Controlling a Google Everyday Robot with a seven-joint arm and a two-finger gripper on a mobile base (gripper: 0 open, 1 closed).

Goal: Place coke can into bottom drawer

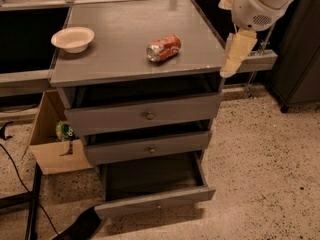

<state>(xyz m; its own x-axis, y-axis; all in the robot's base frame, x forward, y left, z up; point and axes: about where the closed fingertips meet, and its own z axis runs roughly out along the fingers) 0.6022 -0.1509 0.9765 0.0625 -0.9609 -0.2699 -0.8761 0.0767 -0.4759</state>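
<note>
Coke can (pixel 163 48) on cabinet top (pixel 125 29), gripper (pixel 230 68) beside its edge, bottom drawer (pixel 155 202) open

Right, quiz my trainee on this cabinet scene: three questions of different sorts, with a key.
1. True or false: the small red-orange aluminium coke can lies on its side on the flat grey cabinet top.
2. Which drawer is pulled out furthest? A: the top one. B: the middle one. C: the bottom grey drawer.
3. Fill the blank: as the camera sees it, the robot's hand hangs just off the cabinet top's ____ edge, apart from the can.

Key: 1 true; 2 C; 3 right.
</note>
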